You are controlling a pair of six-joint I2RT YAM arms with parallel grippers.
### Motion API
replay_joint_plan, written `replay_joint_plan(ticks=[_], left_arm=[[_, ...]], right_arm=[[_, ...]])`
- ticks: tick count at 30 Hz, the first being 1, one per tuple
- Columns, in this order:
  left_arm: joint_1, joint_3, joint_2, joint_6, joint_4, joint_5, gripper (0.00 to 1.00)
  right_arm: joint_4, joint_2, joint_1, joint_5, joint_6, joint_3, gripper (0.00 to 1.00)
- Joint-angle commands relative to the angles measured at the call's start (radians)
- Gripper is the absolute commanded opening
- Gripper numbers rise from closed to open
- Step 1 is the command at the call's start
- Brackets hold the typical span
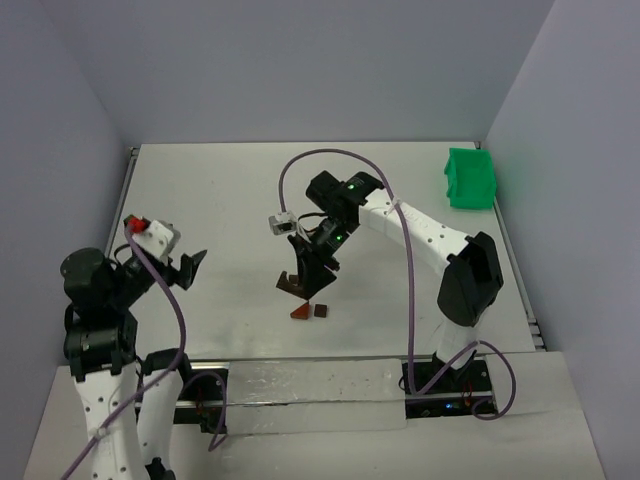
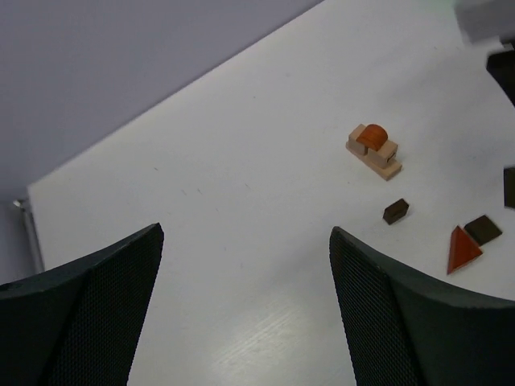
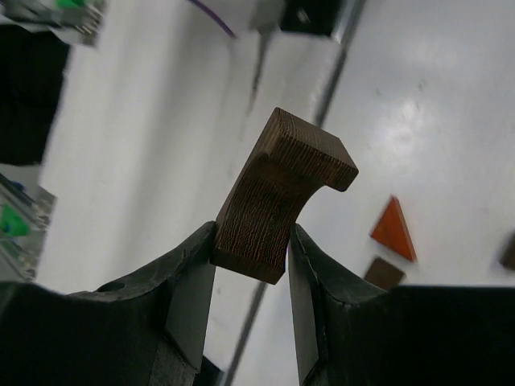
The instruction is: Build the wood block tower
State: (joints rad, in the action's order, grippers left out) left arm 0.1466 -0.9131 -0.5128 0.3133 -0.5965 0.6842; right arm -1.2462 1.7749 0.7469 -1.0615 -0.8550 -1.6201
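Observation:
My right gripper (image 3: 252, 235) is shut on a dark brown arch-shaped wood block (image 3: 282, 189) and holds it off the table. In the top view this gripper (image 1: 303, 283) hangs mid-table with the block (image 1: 290, 288) at its tips. An orange triangular wedge (image 1: 300, 313) and a dark brown block (image 1: 321, 310) lie just in front of it. The left wrist view shows the small tower (image 2: 373, 149): tan blocks with a reddish-brown half-round on top. A dark cube (image 2: 395, 211) lies near it. My left gripper (image 2: 247, 233) is open and empty, well to the left (image 1: 190, 266).
A green bin (image 1: 470, 178) stands at the far right corner. The right arm's purple cable (image 1: 410, 300) loops over the table's middle. The table's near edge rail (image 1: 300, 360) runs just in front of the loose blocks.

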Motion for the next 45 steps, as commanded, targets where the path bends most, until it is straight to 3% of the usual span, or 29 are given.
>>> replay_joint_plan(ticks=[1, 5, 9, 11, 13, 14, 15, 18, 20, 23, 28, 31, 37, 45], left_arm=[[0.005, 0.0, 0.163, 0.419, -0.064, 0.11, 0.89], [0.017, 0.065, 0.286, 0.705, -0.082, 0.226, 0.87], [0.088, 0.048, 0.319, 0.888, -0.175, 0.461, 0.88], [0.144, 0.025, 0.304, 1.091, -0.3, 0.58, 0.87], [0.213, -0.01, 0.272, 1.45, -0.588, 0.693, 0.86], [0.235, -0.018, 0.26, 1.455, -0.72, 0.695, 0.85], [0.257, -0.024, 0.253, 1.556, -0.749, 0.75, 0.85], [0.301, -0.01, 0.276, 1.602, -0.761, 0.875, 0.85], [0.325, 0.006, 0.309, 1.548, -0.698, 0.921, 0.84], [0.405, 0.04, 0.401, 1.137, -0.414, 1.01, 0.84], [0.444, 0.017, 0.401, 1.032, -0.33, 1.014, 0.84], [0.48, -0.036, 0.314, 0.909, -0.279, 1.011, 0.85], [0.614, -0.234, 0.023, 0.82, -0.338, 1.009, 0.85], [0.641, -0.513, -0.324, 0.573, -0.339, 0.962, 0.83]], right_arm=[[-0.2, 0.019, -0.052, -0.406, 0.073, -0.115, 0.0], [-0.2, 0.034, -0.108, -0.549, 0.123, -0.097, 0.0], [-0.197, 0.047, -0.124, -0.56, 0.188, -0.123, 0.0], [-0.151, 0.045, -0.124, -0.559, 0.258, -0.132, 0.0], [-0.097, 0.04, -0.124, -0.561, 0.347, -0.138, 0.0], [-0.096, 0.038, -0.124, -0.561, 0.349, -0.141, 0.0], [-0.085, 0.037, -0.124, -0.561, 0.389, -0.147, 0.0], [-0.059, 0.028, -0.123, -0.561, 0.439, -0.154, 0.0], [-0.035, 0.023, -0.119, -0.561, 0.483, -0.156, 0.0], [-0.003, 0.023, -0.106, -0.561, 0.553, -0.164, 0.0], [0.042, 0.045, -0.071, -0.561, 0.6, -0.186, 0.0], [0.045, 0.055, -0.071, -0.561, 0.604, -0.199, 0.0], [0.057, 0.046, -0.078, -0.561, 0.618, -0.211, 0.0], [0.176, 0.026, -0.143, -0.561, 0.749, -0.234, 0.0]])
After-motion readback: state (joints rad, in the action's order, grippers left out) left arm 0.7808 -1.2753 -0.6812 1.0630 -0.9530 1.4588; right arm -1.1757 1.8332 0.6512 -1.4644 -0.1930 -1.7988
